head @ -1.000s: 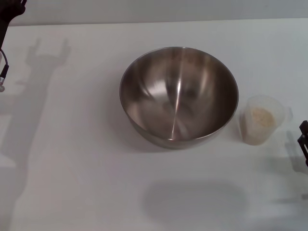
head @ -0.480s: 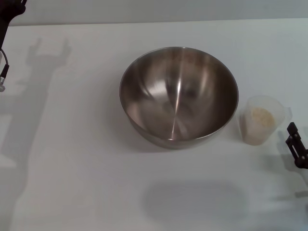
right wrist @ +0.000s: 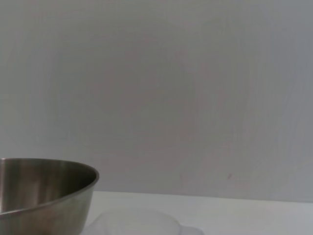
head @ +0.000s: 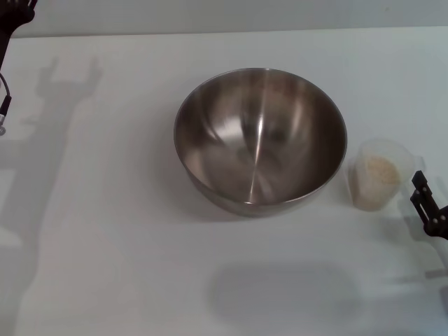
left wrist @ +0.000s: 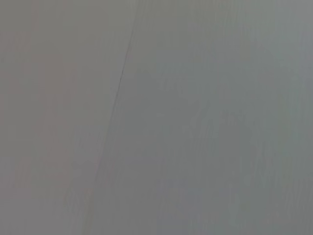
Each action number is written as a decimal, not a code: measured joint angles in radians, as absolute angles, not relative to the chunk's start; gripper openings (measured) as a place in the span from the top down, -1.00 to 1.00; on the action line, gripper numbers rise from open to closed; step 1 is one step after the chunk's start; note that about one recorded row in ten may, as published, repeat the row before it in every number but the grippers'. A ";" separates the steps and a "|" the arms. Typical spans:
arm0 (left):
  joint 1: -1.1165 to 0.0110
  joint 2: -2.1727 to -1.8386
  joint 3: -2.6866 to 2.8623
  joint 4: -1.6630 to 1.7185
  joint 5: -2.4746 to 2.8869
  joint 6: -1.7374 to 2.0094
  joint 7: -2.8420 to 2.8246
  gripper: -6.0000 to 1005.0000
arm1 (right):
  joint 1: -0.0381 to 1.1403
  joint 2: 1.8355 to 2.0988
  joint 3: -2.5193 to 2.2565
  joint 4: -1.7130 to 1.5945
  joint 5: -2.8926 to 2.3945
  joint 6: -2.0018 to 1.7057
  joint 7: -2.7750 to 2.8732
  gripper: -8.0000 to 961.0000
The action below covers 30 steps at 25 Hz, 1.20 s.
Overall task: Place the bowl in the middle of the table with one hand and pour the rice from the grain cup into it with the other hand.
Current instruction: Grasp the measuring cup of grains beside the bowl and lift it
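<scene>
1. Only a small part of the right gripper (head: 428, 210) is seen, as black fingers at the right edge of the head view; nothing is held between them, and how far apart they stand cannot be told.
2. Just beside those fingers, on their inner side, the small clear frosted plastic grain cup (head: 378, 183) is stood upright on the plain white flat table (head: 119, 238), not yet touched. Its rim is also glimpsed low in the right wrist view (right wrist: 137, 223), which suggests the wrist is held low and level with the cup for a side grasp.
3. Inside the cup a loose heap of off-white rice (head: 381, 170) is kept, none of it spilled; an upright cup is judged the reason.
4. Next to the cup, close but apart, the large round brushed stainless steel bowl (head: 260, 140) is set about mid-table, open side up and empty, so placing appears done and pouring is left.
5. Far off at the table's back left corner, the left gripper (head: 14, 14) is parked clear of the work; its fingers are open.
</scene>
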<state>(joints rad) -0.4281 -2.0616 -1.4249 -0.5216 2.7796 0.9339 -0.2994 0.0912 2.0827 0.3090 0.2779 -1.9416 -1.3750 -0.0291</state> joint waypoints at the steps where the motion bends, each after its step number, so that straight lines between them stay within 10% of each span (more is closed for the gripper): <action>1: -0.428 -2.062 -1.425 -0.522 2.780 0.935 -0.299 -0.62 | 0.094 2.082 0.311 0.277 -1.941 -1.375 -0.029 -0.33; 30: -0.427 -2.062 -1.430 -0.520 2.779 0.940 -0.301 -0.62 | 0.161 2.082 0.329 0.254 -1.933 -1.313 -0.029 -0.33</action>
